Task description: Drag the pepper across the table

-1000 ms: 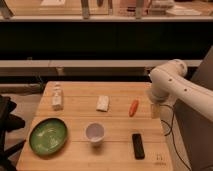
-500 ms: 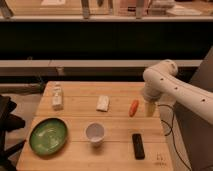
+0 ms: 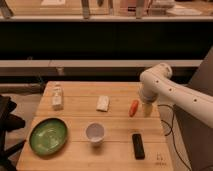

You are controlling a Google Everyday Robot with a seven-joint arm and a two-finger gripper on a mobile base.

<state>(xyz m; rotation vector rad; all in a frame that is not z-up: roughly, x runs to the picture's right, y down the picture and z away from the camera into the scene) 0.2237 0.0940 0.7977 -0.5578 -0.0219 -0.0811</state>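
The pepper (image 3: 133,107) is a small orange-red tapered vegetable lying on the right half of the light-wood table (image 3: 75,120). My gripper (image 3: 146,109) hangs at the end of the white arm, just right of the pepper and well above the tabletop. The gap between gripper and pepper is clear; they do not touch.
A black remote (image 3: 138,145) lies near the front right, by a small dark logo mark (image 3: 160,158). A white cup (image 3: 95,133) stands front centre, a green plate (image 3: 48,135) front left, a white packet (image 3: 103,103) in the middle, a small bottle (image 3: 57,97) at back left.
The arm has moved slightly left and down over the last second, bringing the gripper a little closer to the pepper. The pepper has not visibly moved.
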